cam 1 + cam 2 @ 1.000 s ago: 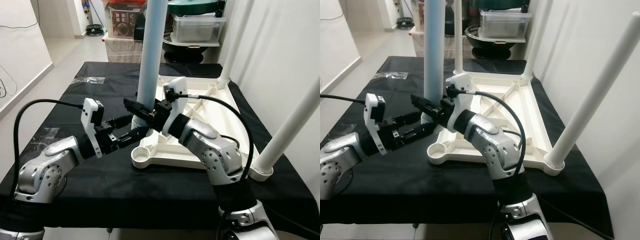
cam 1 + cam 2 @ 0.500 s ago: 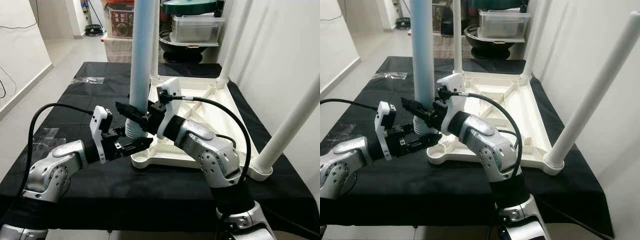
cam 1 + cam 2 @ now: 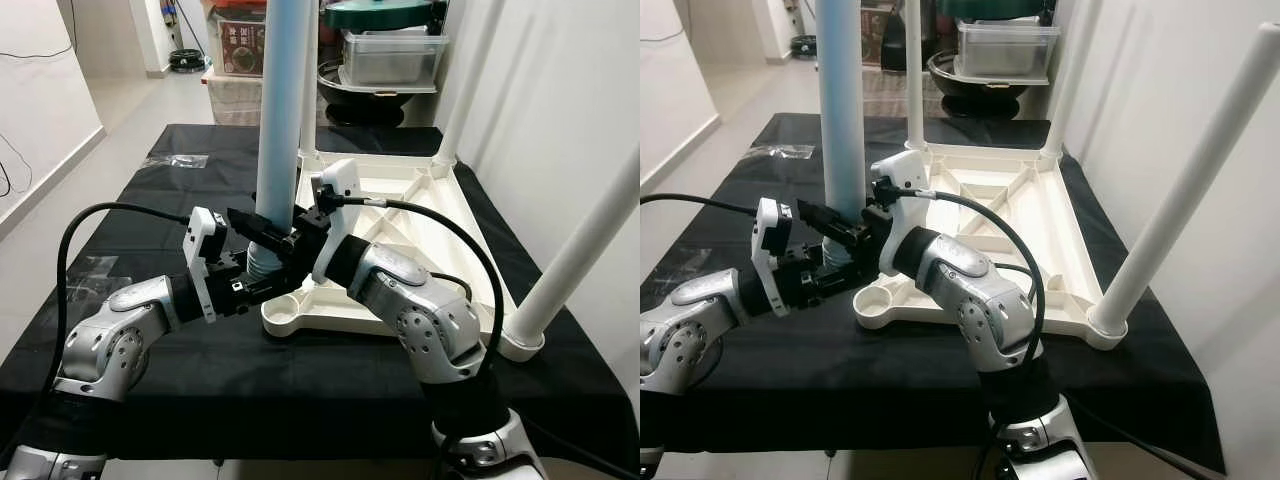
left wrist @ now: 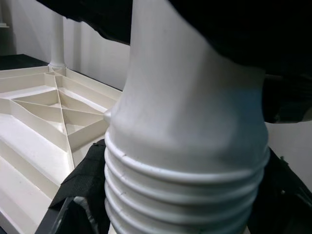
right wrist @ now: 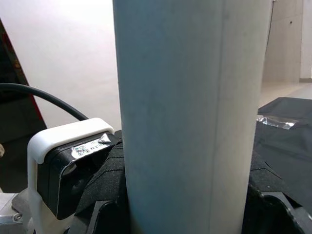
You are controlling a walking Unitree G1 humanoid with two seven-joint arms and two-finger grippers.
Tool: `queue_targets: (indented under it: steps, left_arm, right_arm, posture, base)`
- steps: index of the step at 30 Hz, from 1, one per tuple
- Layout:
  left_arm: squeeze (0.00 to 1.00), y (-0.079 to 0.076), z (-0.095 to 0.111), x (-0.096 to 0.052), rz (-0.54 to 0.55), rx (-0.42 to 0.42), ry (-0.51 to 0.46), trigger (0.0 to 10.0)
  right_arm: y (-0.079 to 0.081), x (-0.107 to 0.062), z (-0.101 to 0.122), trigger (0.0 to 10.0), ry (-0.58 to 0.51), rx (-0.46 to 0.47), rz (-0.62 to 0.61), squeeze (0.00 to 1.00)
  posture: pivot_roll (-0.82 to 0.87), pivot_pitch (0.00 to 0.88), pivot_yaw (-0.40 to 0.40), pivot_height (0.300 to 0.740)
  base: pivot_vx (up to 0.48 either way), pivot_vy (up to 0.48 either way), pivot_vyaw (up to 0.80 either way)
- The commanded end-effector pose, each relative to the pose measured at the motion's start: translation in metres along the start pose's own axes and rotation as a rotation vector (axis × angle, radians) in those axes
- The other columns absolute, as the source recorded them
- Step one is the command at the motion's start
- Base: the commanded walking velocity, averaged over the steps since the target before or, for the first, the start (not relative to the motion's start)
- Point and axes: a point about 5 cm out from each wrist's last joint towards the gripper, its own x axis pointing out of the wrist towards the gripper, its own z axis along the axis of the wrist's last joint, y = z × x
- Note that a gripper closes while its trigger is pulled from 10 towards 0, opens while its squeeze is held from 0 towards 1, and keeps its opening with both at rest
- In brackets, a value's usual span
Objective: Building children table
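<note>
Leg (image 3: 277, 120) now left of corner socket (image 3: 283, 312).

1. The left arm reaches forward and inward from the robot's left, forearm low and nearly level, with a black cable looping up from behind its elbow.
2. The left tool (image 3: 255, 287) points toward the robot's right, its black fingers (image 4: 80, 190) set on either side of the ribbed lower end of a pale blue tube (image 3: 275, 130) and pressed against it.
3. The right arm bends at the elbow and crosses in front of the body toward the left, wrist raised above the left wrist.
4. The right tool (image 3: 262, 228) sits higher on the same tube, its fingers (image 5: 105, 187) closed around the smooth shaft.
</note>
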Motion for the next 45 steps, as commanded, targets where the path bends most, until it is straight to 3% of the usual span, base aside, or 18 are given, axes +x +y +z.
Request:
queue_targets:
  steps: [1,2,3,4,6,7,10,11,12,21,32,33,35,36,41,42,43,45]
  left_arm:
    - [0.00,0.000,0.008,0.003,-0.014,0.042,-0.025,0.0]
    - [0.00,0.000,0.008,0.003,-0.014,0.042,-0.025,0.0]
    - [0.00,0.000,0.008,0.003,-0.003,0.060,-0.011,3.6]
    - [0.00,0.000,0.007,0.004,0.004,0.073,-0.002,10.0]
    - [0.00,0.000,0.007,0.004,0.004,0.073,-0.002,10.0]
    - [0.00,0.001,0.006,0.003,0.009,0.085,0.009,10.0]
    - [0.00,0.000,0.003,-0.001,0.004,0.098,0.043,10.0]
    - [0.00,-0.001,0.001,-0.004,-0.005,0.101,0.060,10.0]
    - [0.00,-0.001,-0.001,-0.006,-0.011,0.101,0.074,10.0]
    - [0.00,-0.005,-0.009,-0.012,-0.039,0.096,0.127,10.0]
    - [0.00,-0.008,-0.019,-0.015,-0.086,0.105,0.193,10.0]
    - [0.00,-0.008,-0.020,-0.015,-0.087,0.106,0.197,10.0]
    - [0.00,-0.008,-0.020,-0.016,-0.086,0.107,0.199,10.0]
    - [0.00,-0.008,-0.020,-0.016,-0.087,0.106,0.199,10.0]
    - [0.00,-0.009,-0.022,-0.016,-0.095,0.101,0.208,10.0]
    - [0.00,-0.009,-0.022,-0.016,-0.098,0.100,0.210,10.0]
    - [0.00,-0.010,-0.023,-0.017,-0.102,0.099,0.212,10.0]
    - [0.00,-0.010,-0.023,-0.017,-0.104,0.098,0.212,10.0]
  right_arm:
    - [0.004,0.000,-0.006,0.0,0.026,0.020,0.021,0.00]
    - [0.004,0.000,-0.006,0.0,0.026,0.020,0.021,0.00]
    - [0.000,0.001,-0.008,2.2,0.051,0.011,-0.021,0.00]
    - [-0.004,0.002,-0.009,10.0,0.065,0.024,-0.047,0.00]
    - [-0.004,0.002,-0.009,10.0,0.065,0.024,-0.047,0.00]
    - [-0.007,0.002,-0.009,10.0,0.065,0.044,-0.058,1.00]
    - [-0.011,0.001,0.001,10.0,0.037,0.065,-0.046,1.00]
    - [-0.012,0.000,0.007,10.0,0.016,0.075,-0.026,0.46]
    - [-0.012,0.000,0.012,10.0,0.001,0.080,-0.010,0.00]
    - [-0.019,0.000,0.027,10.0,-0.057,0.140,-0.016,0.00]
    - [-0.006,-0.001,0.026,10.0,-0.029,0.214,0.117,0.00]
    - [-0.006,-0.001,0.026,8.8,-0.028,0.219,0.129,0.00]
    - [-0.005,-0.002,0.026,8.8,-0.027,0.219,0.143,0.00]
    - [-0.004,-0.002,0.026,0.0,-0.029,0.227,0.149,0.00]
    - [-0.004,-0.002,0.025,0.4,-0.025,0.244,0.139,0.00]
    - [-0.004,-0.001,0.025,2.7,-0.025,0.245,0.134,0.00]
    - [-0.006,-0.001,0.026,6.5,-0.027,0.245,0.125,0.00]
    - [-0.007,-0.001,0.028,6.5,-0.028,0.244,0.120,0.00]
  posture:
    - [-0.01,0.000,-0.033,0.740]
    - [-0.01,0.000,-0.033,0.740]
    - [0.00,0.000,-0.036,0.740]
    - [0.00,0.000,-0.036,0.740]
    - [0.00,0.000,-0.036,0.740]
    - [0.00,0.000,-0.039,0.740]
    - [0.00,0.000,-0.038,0.740]
    - [0.00,0.000,-0.039,0.740]
    - [0.00,0.000,-0.039,0.740]
    - [0.01,0.000,-0.040,0.740]
    - [0.01,0.000,-0.043,0.740]
    - [0.01,0.000,-0.043,0.740]
    - [0.01,0.000,-0.043,0.740]
    - [0.01,0.000,-0.043,0.740]
    - [0.01,0.000,-0.045,0.740]
    - [0.01,0.000,-0.045,0.740]
    - [0.01,0.000,-0.043,0.740]
    - [0.01,0.000,-0.043,0.740]
  base:
    - [0.000,0.000,0.00]
    - [0.000,0.000,0.00]
    - [0.000,0.000,0.00]
    - [0.000,0.000,0.00]
    - [0.000,0.000,0.00]
    - [0.000,0.000,0.00]
    - [0.000,0.000,0.00]
    - [0.000,0.000,0.00]
    - [0.000,0.000,0.00]
    - [0.000,0.000,0.00]
    - [0.000,0.000,0.00]
    - [0.000,0.000,0.00]
    - [0.000,0.000,0.00]
    - [0.000,0.000,0.00]
    - [0.000,0.000,0.00]
    - [0.000,0.000,0.00]
    - [0.000,0.000,0.00]
    - [0.000,0.000,0.00]
